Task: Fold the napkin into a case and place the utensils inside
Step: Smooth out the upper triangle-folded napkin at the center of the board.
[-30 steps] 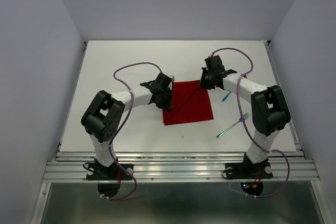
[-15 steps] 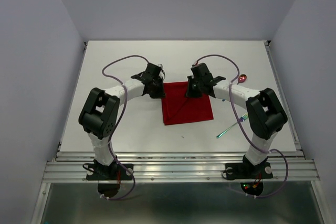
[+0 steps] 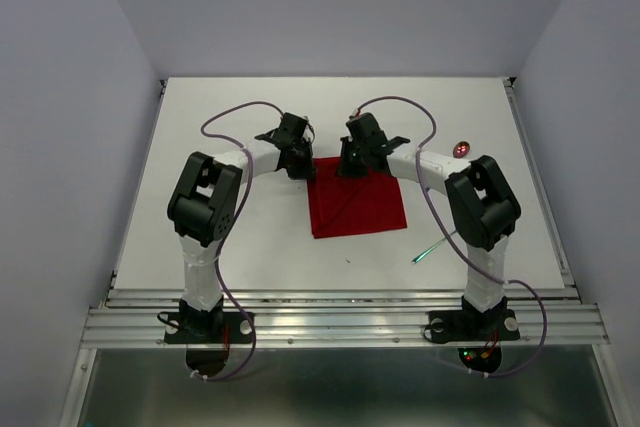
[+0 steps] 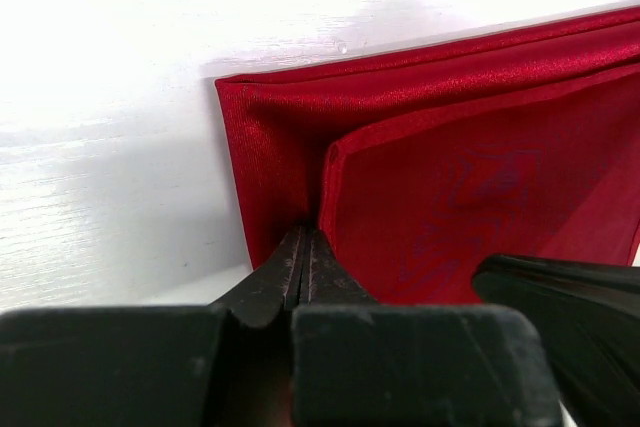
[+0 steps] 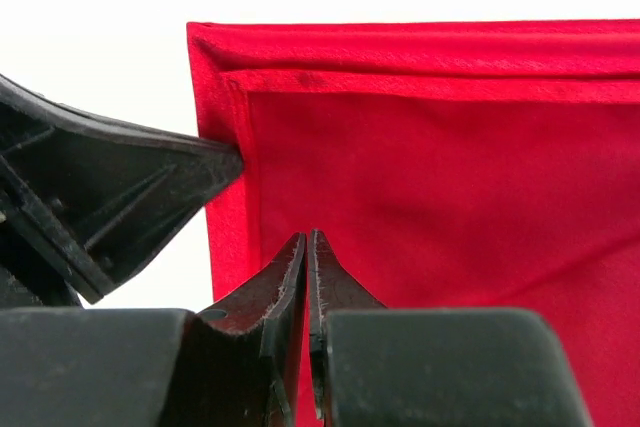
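Note:
The red napkin (image 3: 360, 209) lies flat and folded on the white table, with a diagonal crease. My left gripper (image 3: 300, 163) is at its far left corner. In the left wrist view the napkin (image 4: 480, 177) shows a raised upper layer whose edge runs into the tips of my left gripper (image 4: 305, 239), which is shut on it. My right gripper (image 3: 346, 167) sits close beside it over the far edge. In the right wrist view my right gripper (image 5: 308, 239) is shut over the napkin (image 5: 450, 167), and no cloth shows between the tips. The spoon (image 3: 461, 148) and the fork (image 3: 428, 252) lie to the right.
The white table (image 3: 200, 207) is bounded by pale walls on the left, right and far sides. My right arm's elbow hides the fork's head. The two grippers are almost touching; the left one's black body (image 5: 100, 197) fills the left of the right wrist view.
My right gripper swept left along the napkin's far edge, uncovering the spoon. My left gripper moved up to the far left corner and closed its jaws there.

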You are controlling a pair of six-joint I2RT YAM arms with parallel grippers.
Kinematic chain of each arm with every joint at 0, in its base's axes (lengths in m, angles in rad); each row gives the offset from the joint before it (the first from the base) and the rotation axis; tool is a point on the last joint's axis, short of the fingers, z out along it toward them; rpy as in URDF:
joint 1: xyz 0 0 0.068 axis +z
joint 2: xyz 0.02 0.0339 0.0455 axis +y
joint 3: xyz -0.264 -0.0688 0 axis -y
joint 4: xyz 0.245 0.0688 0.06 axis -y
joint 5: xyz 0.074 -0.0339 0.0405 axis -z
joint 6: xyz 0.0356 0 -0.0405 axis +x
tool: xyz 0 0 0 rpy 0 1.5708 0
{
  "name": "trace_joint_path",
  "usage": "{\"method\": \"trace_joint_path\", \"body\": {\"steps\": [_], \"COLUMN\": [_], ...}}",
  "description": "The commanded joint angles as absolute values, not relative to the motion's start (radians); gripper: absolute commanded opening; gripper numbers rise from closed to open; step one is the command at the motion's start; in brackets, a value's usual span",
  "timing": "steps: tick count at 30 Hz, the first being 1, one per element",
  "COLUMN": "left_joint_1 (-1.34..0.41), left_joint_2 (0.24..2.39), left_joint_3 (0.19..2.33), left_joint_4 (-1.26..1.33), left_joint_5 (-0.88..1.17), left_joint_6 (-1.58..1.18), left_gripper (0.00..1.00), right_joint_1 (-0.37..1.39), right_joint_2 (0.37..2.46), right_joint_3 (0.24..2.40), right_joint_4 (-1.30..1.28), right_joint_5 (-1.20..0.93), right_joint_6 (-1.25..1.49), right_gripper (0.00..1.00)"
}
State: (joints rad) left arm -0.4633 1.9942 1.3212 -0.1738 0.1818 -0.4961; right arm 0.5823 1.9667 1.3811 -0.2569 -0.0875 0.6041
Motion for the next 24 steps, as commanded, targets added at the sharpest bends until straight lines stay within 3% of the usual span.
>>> {"method": "trace_joint_path", "body": {"steps": [1,24], "left_joint_1": [-0.465,-0.453], "left_joint_2": [2.003,2.013], "left_joint_3": [1.35,1.33], "left_joint_4": [-0.181,-0.17], "left_joint_5": [0.184,0.221], "left_joint_6": [-0.486,-0.449], "left_gripper": [0.0,0.0], "right_joint_1": [0.603,0.612], "right_joint_2": [2.008,2.192], "right_joint_3": [1.457,1.611], "right_joint_4": [-0.225,-0.241], "right_joint_5": [-0.104,-0.005], "right_joint_6": [0.612,0.65], "right_gripper": [0.09,0.09]}}
